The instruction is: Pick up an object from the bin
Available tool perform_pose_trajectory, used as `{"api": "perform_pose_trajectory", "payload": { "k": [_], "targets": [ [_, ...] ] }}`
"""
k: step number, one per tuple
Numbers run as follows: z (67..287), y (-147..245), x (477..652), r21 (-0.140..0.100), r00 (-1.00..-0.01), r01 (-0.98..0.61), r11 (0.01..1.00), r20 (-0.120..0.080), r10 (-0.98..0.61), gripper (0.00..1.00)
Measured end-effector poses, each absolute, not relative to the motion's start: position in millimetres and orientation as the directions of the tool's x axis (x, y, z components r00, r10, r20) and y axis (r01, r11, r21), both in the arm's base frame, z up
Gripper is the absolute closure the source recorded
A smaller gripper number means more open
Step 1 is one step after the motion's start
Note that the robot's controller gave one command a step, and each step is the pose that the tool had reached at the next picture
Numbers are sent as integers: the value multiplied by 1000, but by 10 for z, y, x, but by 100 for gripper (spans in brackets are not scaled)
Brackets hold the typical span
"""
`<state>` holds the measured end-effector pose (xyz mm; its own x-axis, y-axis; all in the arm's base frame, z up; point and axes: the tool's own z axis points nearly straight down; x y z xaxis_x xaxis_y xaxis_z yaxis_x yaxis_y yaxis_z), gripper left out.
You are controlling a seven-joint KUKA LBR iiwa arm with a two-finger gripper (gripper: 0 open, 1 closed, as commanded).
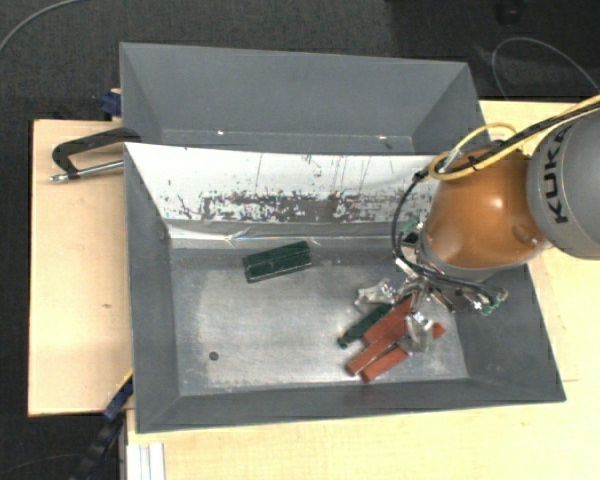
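Note:
My gripper (416, 318) hangs low at the right side of the bin floor, below the orange cover. Its metal fingers reach down into a small cluster of things. Under it lie several red-brown blocks side by side and, to its left, a dark green stick-like piece (357, 329). Whether anything sits between the fingers I cannot make out, as the fingers merge with the cluster. A dark green rectangular block (277, 261) lies apart near the back wall, well left of the gripper.
The arm comes in from the right, and its orange cover and cables hide the bin's right back corner. A small dark dot (213, 357) marks the floor at front left.

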<state>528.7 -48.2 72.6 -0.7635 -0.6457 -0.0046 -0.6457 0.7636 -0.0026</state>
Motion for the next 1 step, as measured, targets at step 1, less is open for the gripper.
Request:
{"api": "perform_pose_trajectory", "payload": {
  "k": [1],
  "targets": [
    [2587,-410,5432,-10,-749,-663,749,-12,-663,100]
  ]
}}
